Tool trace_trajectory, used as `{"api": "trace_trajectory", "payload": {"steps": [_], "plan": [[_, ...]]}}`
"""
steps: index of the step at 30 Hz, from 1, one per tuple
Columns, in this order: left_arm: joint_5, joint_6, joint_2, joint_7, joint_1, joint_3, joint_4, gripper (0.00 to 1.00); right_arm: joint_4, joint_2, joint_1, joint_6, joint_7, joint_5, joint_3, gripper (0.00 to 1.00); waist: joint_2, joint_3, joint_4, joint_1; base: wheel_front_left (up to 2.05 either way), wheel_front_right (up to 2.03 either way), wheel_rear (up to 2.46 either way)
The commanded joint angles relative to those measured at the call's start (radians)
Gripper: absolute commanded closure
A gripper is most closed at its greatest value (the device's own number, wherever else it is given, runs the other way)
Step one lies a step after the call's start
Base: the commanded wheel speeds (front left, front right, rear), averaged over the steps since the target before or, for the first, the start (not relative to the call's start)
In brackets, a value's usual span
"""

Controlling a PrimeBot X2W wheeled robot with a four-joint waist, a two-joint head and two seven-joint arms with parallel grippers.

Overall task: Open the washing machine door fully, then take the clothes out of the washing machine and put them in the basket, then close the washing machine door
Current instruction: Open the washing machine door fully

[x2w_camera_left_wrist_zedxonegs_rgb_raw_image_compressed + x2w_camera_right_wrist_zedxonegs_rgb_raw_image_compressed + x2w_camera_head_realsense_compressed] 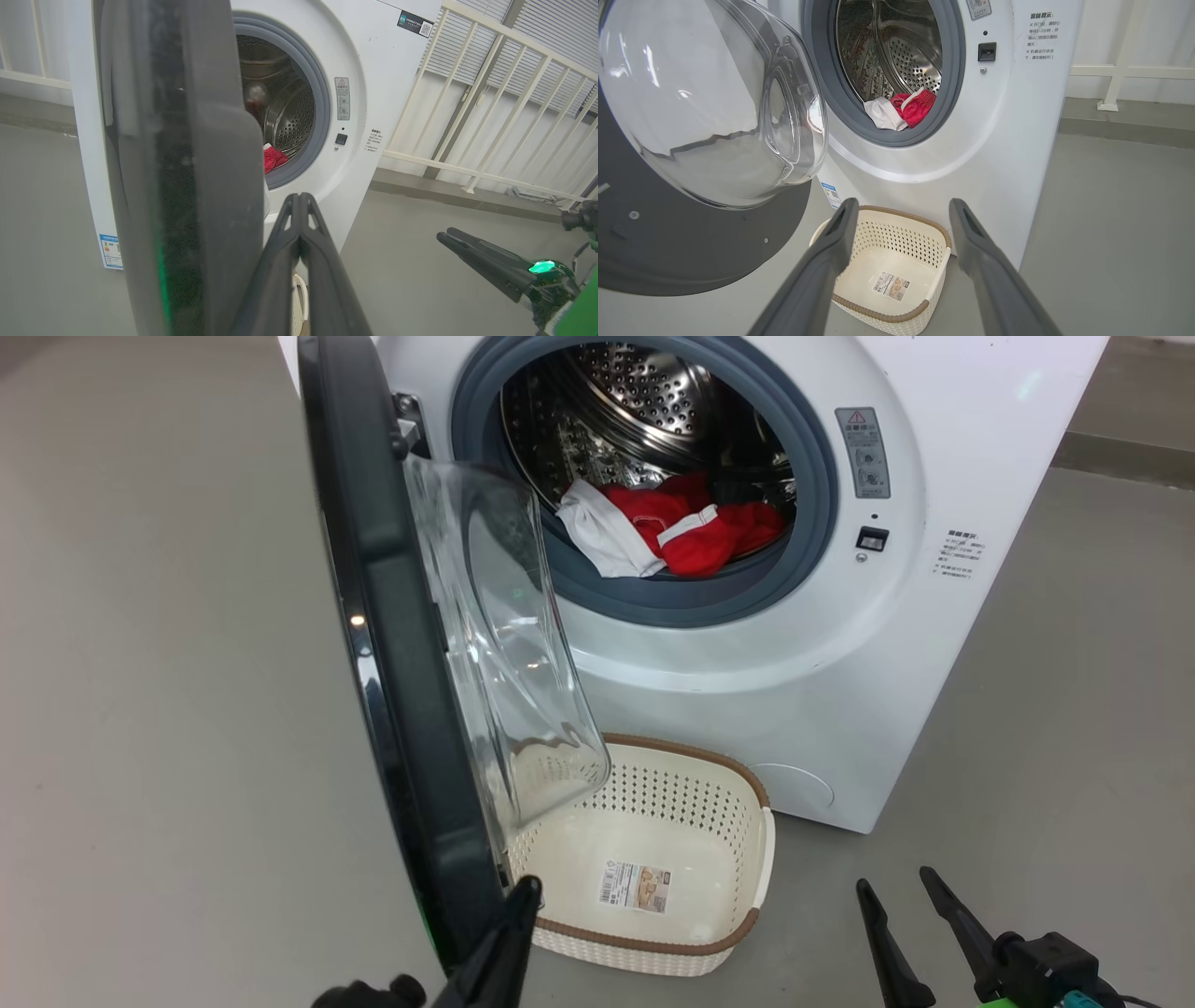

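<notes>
Ahead of both hands stands the washing machine (934,448), its door (401,644) wide open just left of the left hand (527,889). That hand's fingers are pressed together on nothing, close beside the door's black rim. The left wrist view takes in a white railing (468,93) to the right of the machine, while the right wrist view looks into the door's glass bowl. The right hand (898,894) hangs spread wide and empty above the grey floor (140,709). Beyond its fingers sits the basket (644,943), and further on the clothes (691,537) lie at the drum's mouth.
</notes>
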Motion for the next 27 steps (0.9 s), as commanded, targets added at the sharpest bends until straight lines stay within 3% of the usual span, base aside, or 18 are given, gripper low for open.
{"api": "trace_trajectory", "payload": {"steps": [1,12,27], "plan": [[-0.011,0.008,0.001,-0.005,-0.047,0.043,-0.014,1.0,-0.022,-0.007,-0.035,0.007,-0.009,0.001,0.019,0.0,0.0,0.002,0.0,0.0,0.0,0.0,0.0],[-0.008,0.047,0.001,-0.005,-0.05,0.148,0.007,1.0,-0.024,-0.005,-0.035,0.007,-0.009,-0.002,0.014,0.0,0.0,0.005,0.011,0.0,0.0,0.0,0.0],[0.054,0.065,0.001,-0.005,-0.051,0.467,0.033,1.0,-0.027,-0.001,-0.053,0.007,-0.009,-0.007,0.018,0.0,0.0,0.028,0.016,0.0,0.0,0.0,0.0]]}}
